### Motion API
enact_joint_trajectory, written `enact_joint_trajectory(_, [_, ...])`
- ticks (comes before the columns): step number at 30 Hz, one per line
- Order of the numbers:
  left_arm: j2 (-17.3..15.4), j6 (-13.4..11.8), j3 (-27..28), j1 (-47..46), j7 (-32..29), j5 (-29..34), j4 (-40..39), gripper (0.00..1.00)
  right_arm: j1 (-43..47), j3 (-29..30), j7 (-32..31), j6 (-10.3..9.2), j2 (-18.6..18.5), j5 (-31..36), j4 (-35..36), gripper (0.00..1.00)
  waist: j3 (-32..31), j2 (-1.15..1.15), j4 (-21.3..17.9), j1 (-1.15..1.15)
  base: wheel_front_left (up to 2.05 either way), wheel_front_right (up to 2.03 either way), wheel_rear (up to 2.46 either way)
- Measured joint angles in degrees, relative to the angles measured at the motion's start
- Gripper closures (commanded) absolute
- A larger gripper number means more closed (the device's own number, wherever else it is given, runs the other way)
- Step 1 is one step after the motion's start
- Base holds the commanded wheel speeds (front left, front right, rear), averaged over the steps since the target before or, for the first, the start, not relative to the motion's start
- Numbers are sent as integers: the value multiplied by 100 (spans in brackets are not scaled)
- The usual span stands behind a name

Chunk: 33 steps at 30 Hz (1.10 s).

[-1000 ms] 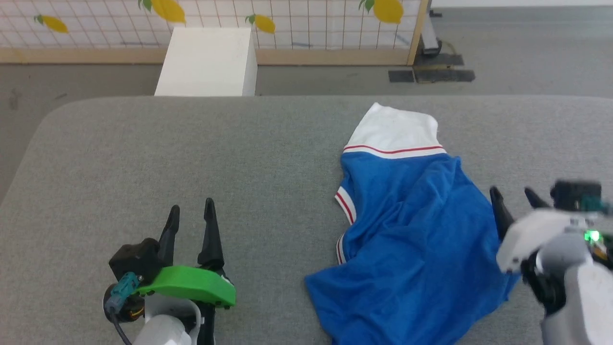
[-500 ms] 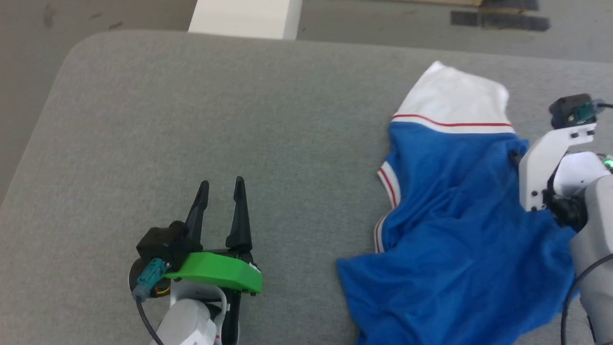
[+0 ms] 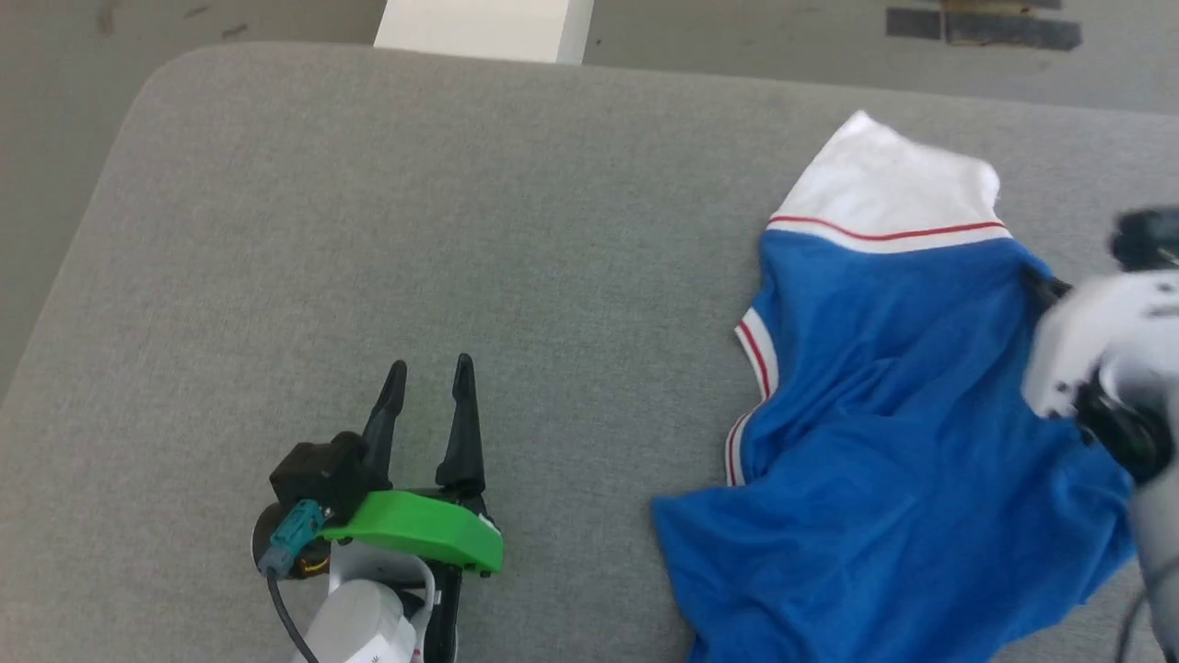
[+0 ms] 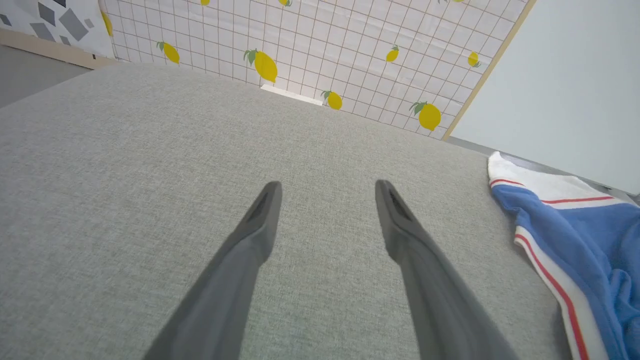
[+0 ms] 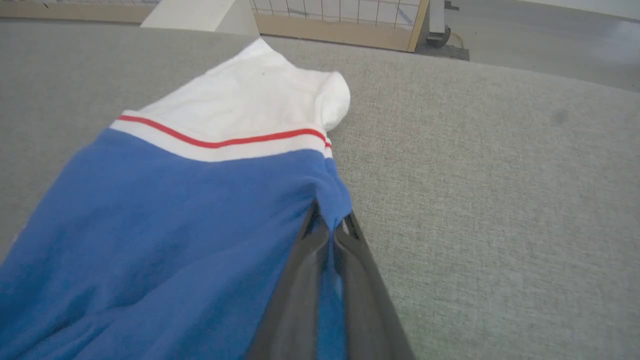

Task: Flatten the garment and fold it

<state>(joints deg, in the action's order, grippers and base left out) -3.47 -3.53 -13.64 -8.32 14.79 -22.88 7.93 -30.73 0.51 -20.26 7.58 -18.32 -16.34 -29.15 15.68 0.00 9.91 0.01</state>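
Item: garment [image 3: 884, 387], a royal-blue T-shirt with a white sleeve [image 3: 889, 189] edged by a thin red line, and red-and-white striped trim [image 3: 757, 345] along its left border; no lettering is on the side facing up. Location: the right part of the grey padded worktop [image 3: 461, 184], lying rumpled, sleeve toward the far edge, the blue body bunched in loose folds toward you. Handling, as judged: light, soft and limp; it will sag, stretch and drag behind whatever point you lift, and it carries no stiffness of its own, so take it at seams, corners or trim, not mid-panel. Current hold: the right fingers [image 5: 356, 260] are closed together on a small pinch of blue cloth at the shirt's right edge, just below the sleeve seam. The left fingers [image 3: 461, 414] stand spread wide with nothing between them, over bare worktop well apart from the shirt. Advice: you will likely want a second hold opposite the first before spreading it flat.
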Motion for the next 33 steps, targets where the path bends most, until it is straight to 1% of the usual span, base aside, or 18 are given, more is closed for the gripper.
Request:
enact_joint_trajectory(2, [5,41,14,8,0,7,55,0,520,352,105,0,-24,-236,495,100,-127,0,-63,0,0,0,0])
enact_joint_trajectory(4, [11,53,41,21,0,5,90,0,1159,595,-7,0,-57,-290,984,100,-239,0,-127,0,0,0,0])
enact_joint_trajectory(7, [15,98,65,71,0,5,129,0,2294,924,-472,0,76,-374,1670,100,-381,0,-251,0,0,0,0])
enact_joint_trajectory(8, [18,103,62,88,0,5,151,0,2696,1014,-693,0,178,-409,1889,100,-429,0,-297,0,0,0,0])
enact_joint_trajectory(11, [24,149,51,118,0,2,213,0,3575,1074,-1284,0,422,-455,2412,100,-552,0,-414,-1,0,0,0])
enact_joint_trajectory(14, [24,177,43,126,0,-5,299,0,3975,998,-1839,-1,521,-683,2761,100,-652,0,-527,-1,0,0,0])
enact_joint_trajectory(15, [23,196,30,127,-1,-10,332,0,4058,1002,-1882,0,560,-691,2872,100,-691,0,-564,-1,0,0,0])
enact_joint_trajectory(16, [23,204,14,131,-11,-31,364,0,4093,1087,-1783,-1,638,-680,2953,100,-730,0,-598,-1,0,0,0])
enact_joint_trajectory(17, [24,214,5,136,-33,-47,382,0,4100,1174,-1662,-1,735,-654,2994,42,-760,0,-626,-1,0,0,0])
enact_joint_trajectory(18, [24,252,-24,136,-70,-74,400,0,4099,1312,-1475,0,845,-535,3038,0,-800,0,-658,-1,0,0,0])
enact_joint_trajectory(20, [24,356,-130,128,-243,-137,427,0,4021,1722,-991,0,1047,-354,3142,0,-883,0,-706,-1,0,0,0])
enact_joint_trajectory(24, [26,549,-515,7,-864,-359,450,0,3712,2294,-447,-1,1068,211,3188,0,-1016,0,-763,-1,0,0,0])
enact_joint_trajectory(27, [34,610,-958,-286,-1790,-455,637,0,3528,2516,-358,-1,1114,446,3170,0,-1070,0,-788,-1,0,0,0])
enact_joint_trajectory(28, [37,604,-1112,-404,-2210,-454,749,0,3496,2531,-359,-1,1132,495,3166,0,-1071,0,-792,-1,0,0,0])
enact_joint_trajectory(29, [47,575,-1213,-502,-2581,-474,867,0,3474,2536,-359,-1,1151,530,3158,0,-1066,0,-798,-1,0,0,0])
enact_joint_trajectory(31, [53,383,-1381,-653,-3260,-487,1125,0,3412,2525,-359,-1,1194,559,3141,0,-1058,0,-820,-1,0,0,0])
enact_joint_trajectory(33, [51,157,-1546,-762,-3798,-381,1388,0,3352,2447,-359,-1,1224,567,3134,0,-1036,0,-862,-1,0,0,0])
